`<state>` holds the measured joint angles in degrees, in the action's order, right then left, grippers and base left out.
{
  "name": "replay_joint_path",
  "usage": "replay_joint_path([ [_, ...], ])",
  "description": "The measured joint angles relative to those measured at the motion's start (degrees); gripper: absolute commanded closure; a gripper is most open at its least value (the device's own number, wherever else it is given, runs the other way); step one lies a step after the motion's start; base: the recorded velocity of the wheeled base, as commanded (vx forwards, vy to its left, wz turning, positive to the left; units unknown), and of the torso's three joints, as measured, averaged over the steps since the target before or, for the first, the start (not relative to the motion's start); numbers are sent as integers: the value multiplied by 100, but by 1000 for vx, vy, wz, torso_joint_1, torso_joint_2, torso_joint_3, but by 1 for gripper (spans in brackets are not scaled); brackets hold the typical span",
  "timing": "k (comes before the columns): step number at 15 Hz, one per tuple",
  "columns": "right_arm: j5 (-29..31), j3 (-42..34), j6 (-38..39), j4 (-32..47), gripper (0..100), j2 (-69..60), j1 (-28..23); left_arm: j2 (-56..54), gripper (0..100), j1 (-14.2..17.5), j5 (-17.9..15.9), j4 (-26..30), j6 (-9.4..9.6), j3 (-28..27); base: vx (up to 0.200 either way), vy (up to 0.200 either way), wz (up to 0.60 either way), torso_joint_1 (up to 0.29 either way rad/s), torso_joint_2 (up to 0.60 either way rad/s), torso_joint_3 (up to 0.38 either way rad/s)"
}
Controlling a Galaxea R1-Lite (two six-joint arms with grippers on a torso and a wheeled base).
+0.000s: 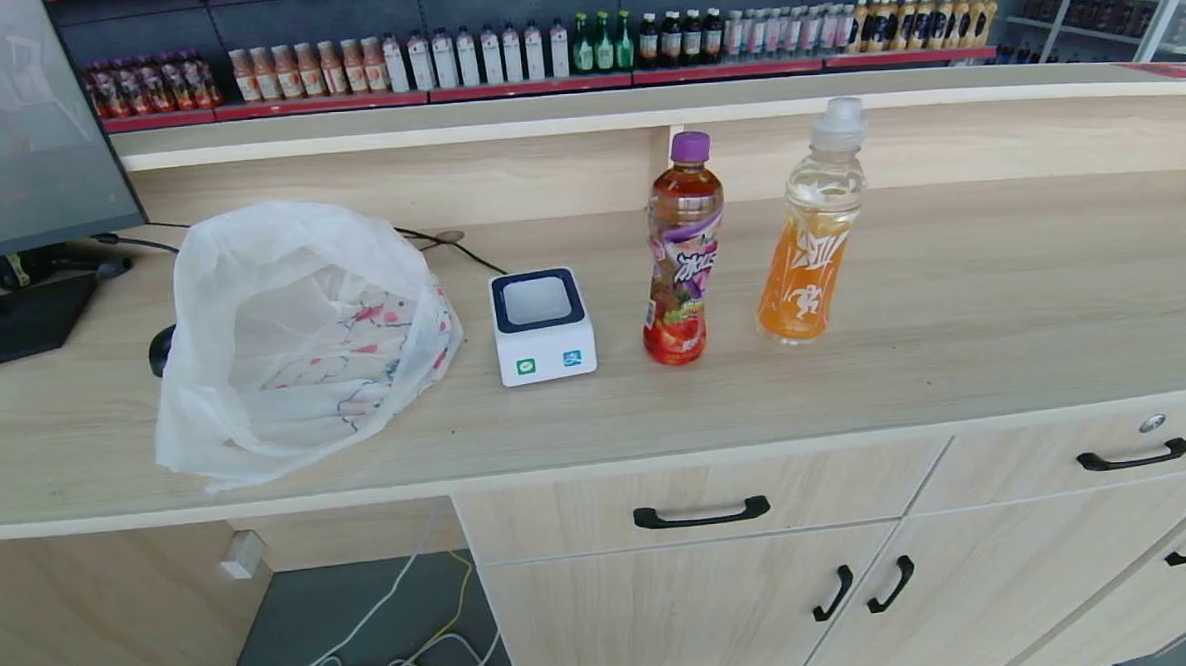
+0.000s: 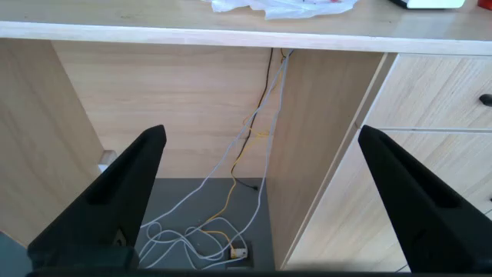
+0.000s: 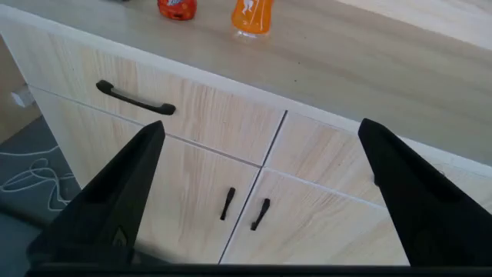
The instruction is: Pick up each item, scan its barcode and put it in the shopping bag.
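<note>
On the wooden counter [image 1: 1001,285] stand two bottles: a red tea bottle [image 1: 682,252] with a purple cap and an orange drink bottle [image 1: 813,228] with a clear cap. The white scanner box [image 1: 542,325] sits left of them, and an open white shopping bag [image 1: 298,331] lies further left. My left gripper [image 2: 257,204] is open in front of the counter, at about the height of its top, facing the gap under it, with the bag's edge [image 2: 284,6] above. My right gripper [image 3: 261,204] is open, in front of the counter, a little above the height of its top, with the bottoms of both bottles [image 3: 252,14] beyond it.
A monitor [image 1: 29,127] on a black stand is at the counter's left end, with a cable running behind the bag. Cabinet drawers with black handles [image 1: 701,514] are below the counter. Cables [image 2: 215,231] lie on the floor in the open gap.
</note>
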<state>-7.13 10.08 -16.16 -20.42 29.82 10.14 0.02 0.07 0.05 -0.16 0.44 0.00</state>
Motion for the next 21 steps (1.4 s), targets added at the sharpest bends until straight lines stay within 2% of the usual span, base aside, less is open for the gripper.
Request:
replay_joint_path([
  [3, 0, 383, -510, -71, 0, 767, 346, 0, 0, 0, -5, 2, 0, 0, 0, 0, 0, 0, 0, 0],
  [8, 229, 1070, -553, -563, 0, 1786, 962, 0, 0, 0, 0, 5, 0, 0, 0, 0, 0, 0, 0, 0],
  [10, 778, 1156, -402, -867, 0, 2125, 1474, 0, 0, 0, 0, 6, 2, 0, 0, 0, 0, 0, 0, 0],
  [13, 2217, 1200, 177, -1748, 0, 2817, 2731, 0, 0, 0, -2, 5, 2, 0, 0, 0, 0, 0, 0, 0],
  [15, 3195, 1268, 616, -2822, 0, 3550, 3469, 0, 0, 0, 0, 5, 0, 0, 0, 0, 0, 0, 0, 0],
  [17, 4094, 1506, 881, -4069, 0, 4419, 3950, 0, 0, 0, 0, 6, 0, 0, 0, 0, 0, 0, 0, 0],
  [19, 4617, 1924, 867, -5023, 0, 5219, 4184, 0, 0, 0, 0, 6, 0, 0, 0, 0, 0, 0, 0, 0],
  [21, 4528, 2214, 631, -5255, 0, 5781, 4294, 0, 0, 0, -2, 6, 0, 0, 0, 0, 0, 0, 0, 0],
])
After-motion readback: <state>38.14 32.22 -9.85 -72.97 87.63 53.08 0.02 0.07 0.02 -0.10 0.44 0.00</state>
